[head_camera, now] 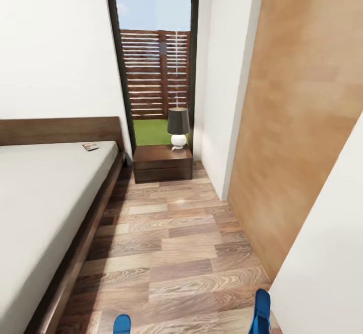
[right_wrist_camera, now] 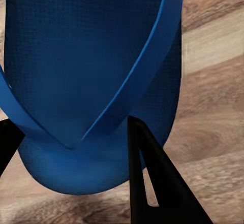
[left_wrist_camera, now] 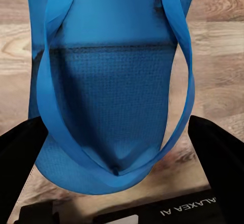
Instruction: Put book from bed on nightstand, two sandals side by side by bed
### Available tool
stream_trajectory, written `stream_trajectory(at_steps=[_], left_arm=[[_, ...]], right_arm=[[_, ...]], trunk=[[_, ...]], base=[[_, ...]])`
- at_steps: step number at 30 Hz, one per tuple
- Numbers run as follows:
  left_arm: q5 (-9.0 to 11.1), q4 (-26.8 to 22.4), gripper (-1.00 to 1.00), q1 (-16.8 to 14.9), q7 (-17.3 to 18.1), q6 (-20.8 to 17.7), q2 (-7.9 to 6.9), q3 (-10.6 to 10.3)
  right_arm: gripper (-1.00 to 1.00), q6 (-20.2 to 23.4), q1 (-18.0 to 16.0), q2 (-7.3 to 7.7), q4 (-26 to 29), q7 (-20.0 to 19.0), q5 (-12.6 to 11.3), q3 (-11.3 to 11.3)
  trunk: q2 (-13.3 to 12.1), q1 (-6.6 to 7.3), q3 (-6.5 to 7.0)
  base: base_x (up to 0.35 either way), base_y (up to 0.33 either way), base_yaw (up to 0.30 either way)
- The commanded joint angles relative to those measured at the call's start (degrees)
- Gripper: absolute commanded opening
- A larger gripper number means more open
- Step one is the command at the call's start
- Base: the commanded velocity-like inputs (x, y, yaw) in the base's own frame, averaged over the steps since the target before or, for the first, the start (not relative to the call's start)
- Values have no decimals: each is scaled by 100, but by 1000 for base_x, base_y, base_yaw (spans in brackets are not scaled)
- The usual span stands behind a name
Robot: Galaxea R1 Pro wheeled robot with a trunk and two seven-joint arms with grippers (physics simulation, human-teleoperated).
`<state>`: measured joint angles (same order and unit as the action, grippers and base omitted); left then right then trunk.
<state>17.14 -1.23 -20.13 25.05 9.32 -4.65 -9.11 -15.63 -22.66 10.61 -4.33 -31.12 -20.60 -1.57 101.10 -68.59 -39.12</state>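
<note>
A narrow bedroom strip of wood-plank floor (head_camera: 176, 253) runs beside the bed (head_camera: 45, 198). Nearest, the left gripper (left_wrist_camera: 119, 170) clamps one blue sandal (left_wrist_camera: 117, 82), the right gripper (right_wrist_camera: 71, 142) the other (right_wrist_camera: 86, 56); neither is placed. Farther off, the book (head_camera: 91, 146) lies on the mattress, not yet moved to the nightstand (head_camera: 162, 162).

Bright daylight from the window (head_camera: 154, 61); soft, slightly blurred renders.

Bright blue sandals (head_camera: 121, 324), finely dotted weave on the footbed (left_wrist_camera: 112, 102), plain blue straps (left_wrist_camera: 180, 61). Black gripper fingers (right_wrist_camera: 152, 183). Grey-brown wood-grain plank floor (head_camera: 176, 243). Dark brown bed (head_camera: 75, 258) frame, pale grey-white mattress (head_camera: 35, 208). Dark brown nightstand (head_camera: 162, 162); lamp (head_camera: 178, 127) with black shade, white base. Tan wood-grain door (head_camera: 297, 122).
</note>
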Motion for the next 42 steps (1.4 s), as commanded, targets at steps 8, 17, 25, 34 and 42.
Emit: stream_trajectory(at_steps=[8, 17, 25, 34, 42], left_arm=[[53, 8, -100, -8, 18, 19, -1, -47], [53, 8, -100, -7, 18, 20, -1, -47], [53, 8, -100, -7, 18, 19, -1, -47], [53, 8, -100, -7, 18, 23, -1, -47], [53, 8, -100, -8, 18, 19, -1, -47]], right_arm=[[-100, -28, -9, 2, -24, -38, -23, -19], [-100, -28, -8, 2, -24, -39, -23, -19], [-100, -28, -10, 2, -26, -36, -23, -19], [-100, -28, -10, 2, -24, -37, -23, -19], [-100, -28, -10, 2, -24, -38, -23, -19]], trunk=[[3, -2, -5], [3, -2, -5], [3, -2, -5], [3, -2, -5], [3, -2, -5]], base=[[297, 0, 73], [327, 0, 2], [328, 0, 0], [328, 0, 0], [328, 0, 0]])
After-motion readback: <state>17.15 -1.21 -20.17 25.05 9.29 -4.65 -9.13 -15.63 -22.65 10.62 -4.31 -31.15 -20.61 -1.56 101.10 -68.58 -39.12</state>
